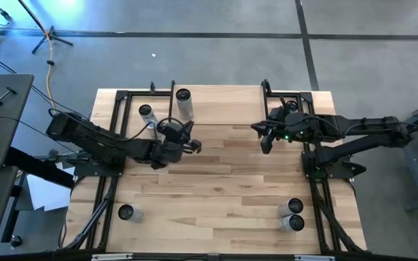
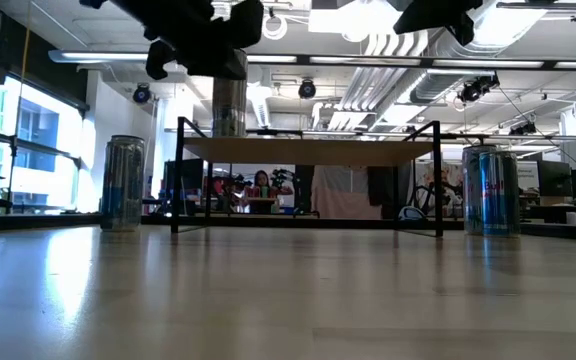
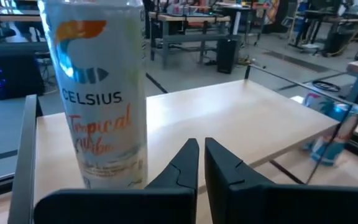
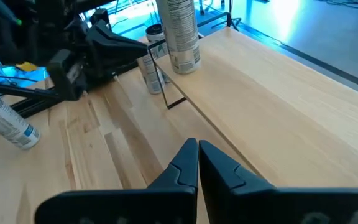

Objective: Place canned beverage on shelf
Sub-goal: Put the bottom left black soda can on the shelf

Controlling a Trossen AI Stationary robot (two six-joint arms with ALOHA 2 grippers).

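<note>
- Left end effector [image 3: 201, 163]: fingers together, holding nothing; it hangs over the shelf's left end, just beside the white can [image 3: 98, 93], which stands upright on the shelf [image 3: 229, 118] near that end, free of any grip.
- Right end effector [image 4: 197, 163]: fingers together and empty, hovering over the shelf's right part, well apart from the can.
- The white can looks like a tall slim aluminium beverage can; probably moderately heavy if full, stiff along its length but easy to dent at the thin wall; the printed surface is likely smooth and slippery.
- Best hold, I judge: across the body at mid-height, fingers on opposite sides, with modest squeeze; a tall narrow can tips easily if nudged near the top.
- Other cans stand on the bench [image 1: 223, 181]: one beside the shelf's left end [image 1: 146, 113], one at front left [image 1: 126, 212], two at front right [image 1: 293, 216].
</note>
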